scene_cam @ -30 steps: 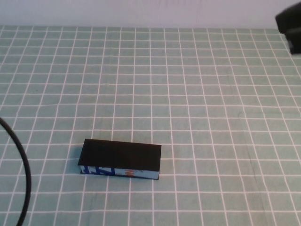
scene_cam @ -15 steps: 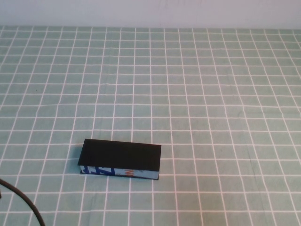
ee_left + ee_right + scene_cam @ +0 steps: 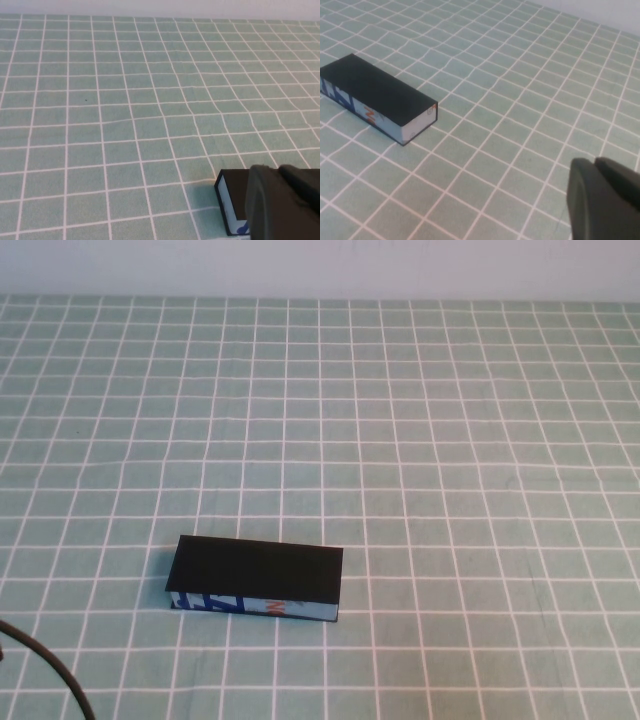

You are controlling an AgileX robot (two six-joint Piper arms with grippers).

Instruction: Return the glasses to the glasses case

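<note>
The glasses case (image 3: 255, 572) lies on the green checked cloth, front left of the middle, with its black lid down flat and its light-blue printed side facing me. The glasses are not in view. In the left wrist view my left gripper (image 3: 280, 171) is shut and empty, high above the table. In the right wrist view my right gripper (image 3: 595, 162) is shut and empty, well off to the side of the case (image 3: 375, 90). Neither gripper shows in the high view.
The green cloth with a white grid (image 3: 400, 440) covers the whole table up to a pale wall at the back. A black cable (image 3: 50, 670) curves in at the front left corner.
The right arm's dark shape left the top right corner of the high view, and the black cable at the left dropped lower. The case has not moved.
</note>
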